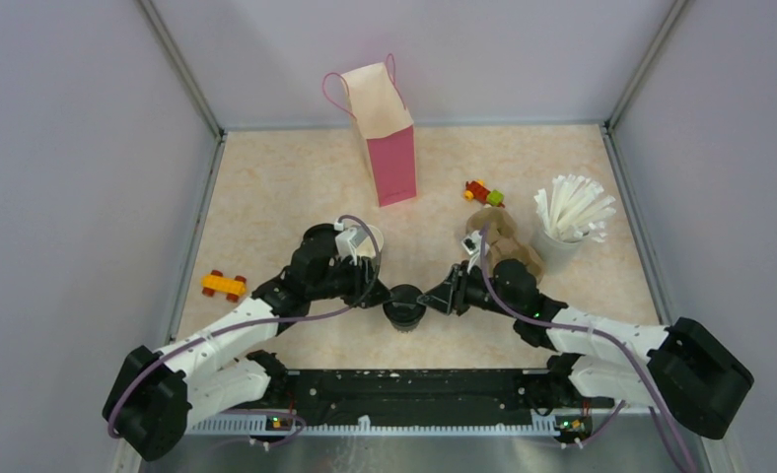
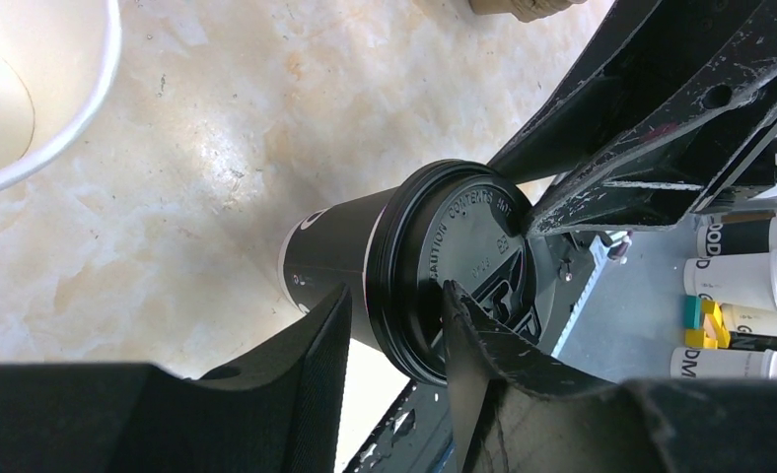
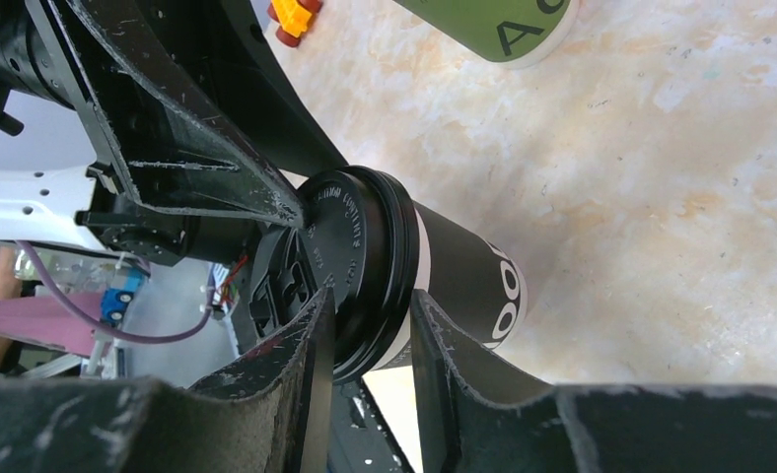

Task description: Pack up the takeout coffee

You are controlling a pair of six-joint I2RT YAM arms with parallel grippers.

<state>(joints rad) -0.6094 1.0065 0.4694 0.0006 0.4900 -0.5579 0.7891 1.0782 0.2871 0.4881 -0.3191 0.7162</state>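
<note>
One black takeout coffee cup with its black lid stands near the table's front edge between my two grippers. My left gripper is closing on the lid's rim from the left: in the left wrist view one finger lies on the lid top and the other against the cup wall. My right gripper is shut on the rim from the right, one finger on the lid, one below the rim on the cup. The second black cup is out of view.
A pale open cup stands just behind my left wrist. The brown pulp carrier, the cup of white straws, a pink paper bag and small toys stand further back.
</note>
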